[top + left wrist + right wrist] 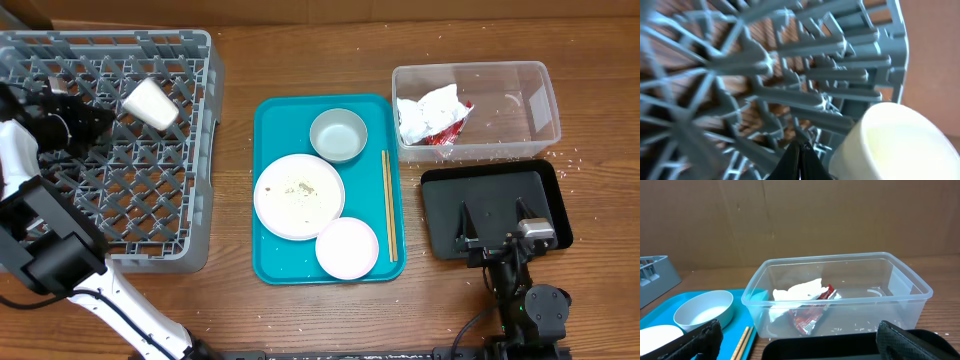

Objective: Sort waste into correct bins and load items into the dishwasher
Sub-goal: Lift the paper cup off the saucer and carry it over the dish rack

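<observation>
— Looking for the small cup (150, 102): where is it lying?

— It is lying on its side in the dish rack (185, 60), near the rack's far right corner, propped among the pegs. From overhead its long axis is running diagonally, from upper left down to lower right. I cannot tell for certain which end is the mouth.

— Is the left gripper (800, 161) holding it?

— No. Its fingertips are pressing together with nothing between them, hovering over the lattice just beside the cup and not touching it.

— And the right gripper (495, 232)?

— It is hanging over the black tray (490, 180) with its fingers spread wide, gripping nothing.

— What is sitting in the clear tub (470, 68)?

— A crumpled napkin (425, 112) and a red wrapper (452, 130) are lying together at its left end.

— And the other dishes?

— They are resting on the teal tray (266, 120): the bowl (338, 135) at the far side, the large plate (298, 196), speckled with crumbs (300, 188), in the middle, and the smaller plate (347, 248) at the near right corner. The chopsticks (388, 205) are lying along the tray's right edge, their length running far to near.
</observation>
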You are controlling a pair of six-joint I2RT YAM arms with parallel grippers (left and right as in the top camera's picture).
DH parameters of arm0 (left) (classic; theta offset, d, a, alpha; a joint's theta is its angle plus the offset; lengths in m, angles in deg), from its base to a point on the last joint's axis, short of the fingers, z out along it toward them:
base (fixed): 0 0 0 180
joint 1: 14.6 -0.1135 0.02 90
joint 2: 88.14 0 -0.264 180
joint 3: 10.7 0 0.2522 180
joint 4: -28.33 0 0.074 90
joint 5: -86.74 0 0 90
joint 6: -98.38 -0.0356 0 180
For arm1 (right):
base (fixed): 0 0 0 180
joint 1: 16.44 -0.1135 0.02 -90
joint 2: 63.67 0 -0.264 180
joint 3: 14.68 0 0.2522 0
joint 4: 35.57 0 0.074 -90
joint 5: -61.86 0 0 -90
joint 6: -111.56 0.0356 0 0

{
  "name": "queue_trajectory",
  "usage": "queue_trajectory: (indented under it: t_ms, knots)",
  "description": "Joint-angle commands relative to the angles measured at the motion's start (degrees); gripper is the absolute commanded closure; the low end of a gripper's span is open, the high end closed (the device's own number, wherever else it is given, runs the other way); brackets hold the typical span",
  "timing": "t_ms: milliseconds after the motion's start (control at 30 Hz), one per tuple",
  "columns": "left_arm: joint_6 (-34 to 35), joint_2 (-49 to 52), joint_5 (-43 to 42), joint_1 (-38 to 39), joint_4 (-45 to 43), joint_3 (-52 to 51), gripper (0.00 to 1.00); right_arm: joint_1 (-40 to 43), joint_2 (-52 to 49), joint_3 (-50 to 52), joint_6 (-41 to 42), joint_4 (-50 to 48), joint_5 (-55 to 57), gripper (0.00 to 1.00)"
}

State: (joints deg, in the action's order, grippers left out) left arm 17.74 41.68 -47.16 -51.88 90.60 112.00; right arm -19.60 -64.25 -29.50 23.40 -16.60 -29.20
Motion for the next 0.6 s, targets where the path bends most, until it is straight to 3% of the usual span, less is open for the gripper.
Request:
queue_trajectory:
  t_ms: [0,167,267,333,467,567]
  knots:
    - [3.08,-2.56,12.39,-0.44,3.28,6.05,0.96,-0.42,0.42,0.59,-0.17,-0.37,0.37,0.0]
    - [2.38,-5.09,15.69,1.07,8.76,11.21,0.96,-0.42,0.42,0.59,-0.17,-0.37,0.37,0.0]
    - [-2.78,-7.54,13.09,3.3,9.7,11.8,0.9,-0.42,0.42,0.59,-0.17,-0.37,0.37,0.0]
    - [-9.6,-8.81,9.01,5.22,9.75,11.8,0.78,-0.42,0.42,0.59,-0.17,-0.37,0.37,0.0]
    - [-20.72,-9.6,8.31,10.75,9.97,11.8,0.35,-0.42,0.42,0.59,-0.17,-0.37,0.37,0.0]
    - [-24.65,-9.14,14.8,15.21,10.47,11.69,0.33,-0.42,0.42,0.59,-0.17,-0.37,0.37,0.0]
